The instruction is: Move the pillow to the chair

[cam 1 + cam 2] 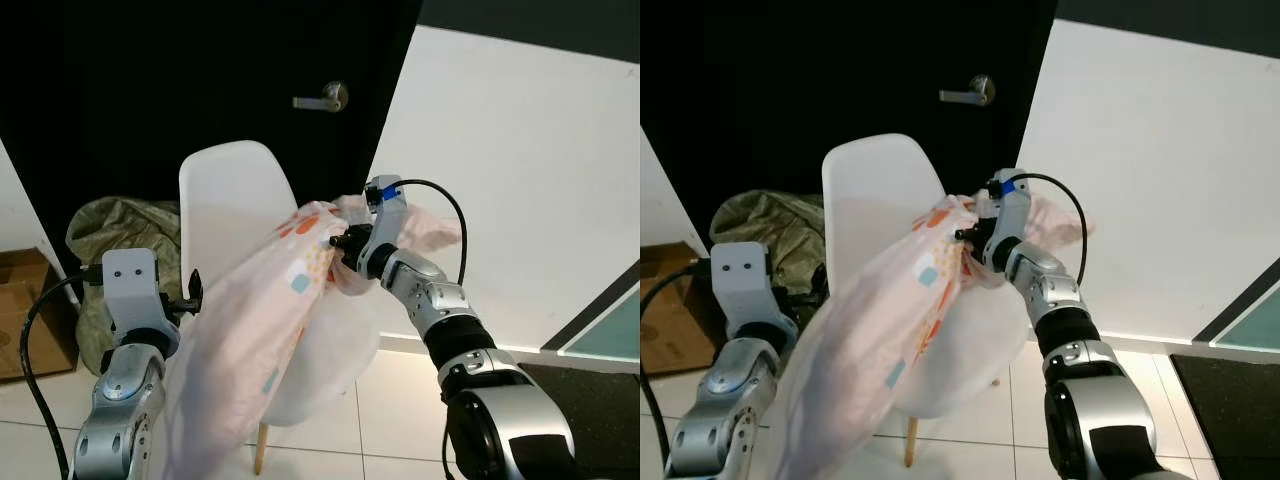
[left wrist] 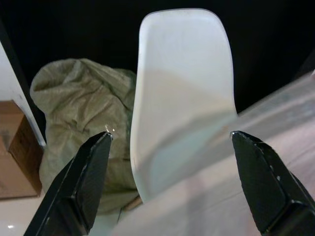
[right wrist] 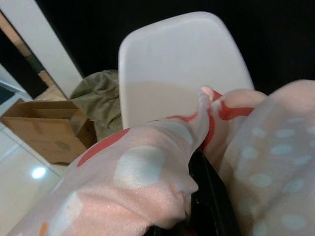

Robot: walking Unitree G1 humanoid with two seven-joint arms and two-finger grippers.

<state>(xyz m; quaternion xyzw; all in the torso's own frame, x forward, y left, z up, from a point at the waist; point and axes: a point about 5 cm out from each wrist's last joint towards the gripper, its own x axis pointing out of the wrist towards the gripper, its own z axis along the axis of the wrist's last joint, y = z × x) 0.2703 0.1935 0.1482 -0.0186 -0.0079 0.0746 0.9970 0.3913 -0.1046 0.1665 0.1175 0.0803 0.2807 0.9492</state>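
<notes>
Over the white chair [image 1: 236,215], the right gripper [image 1: 345,243] is clamping a bunch of cloth at the far end of the pink patterned pillow [image 1: 268,320], its black fingers [image 3: 209,196] almost buried in the folds, so the gap between them cannot be judged beyond being narrow around the fabric. At the near left, the left gripper [image 2: 172,172] is holding its fingers [image 2: 81,184] spread wide, with the pillow's lower edge lying between and below them; whether the pads are touching the cloth is not clear. Stretched from the near left up toward the far right, the pillow is hanging across the front of the chair, covering most of the seat and reaching the right edge of the backrest, while the upper backrest is standing bare behind it. Left of the chair, an olive sack [image 1: 120,235] is slumping just beside it, and a cardboard box [image 1: 25,310] is sitting farther left. Behind the chair a dark door [image 1: 200,80] with a lever handle [image 1: 325,99] is closing off the far side, and pale floor tiles [image 1: 390,420] are lying open to the right.
</notes>
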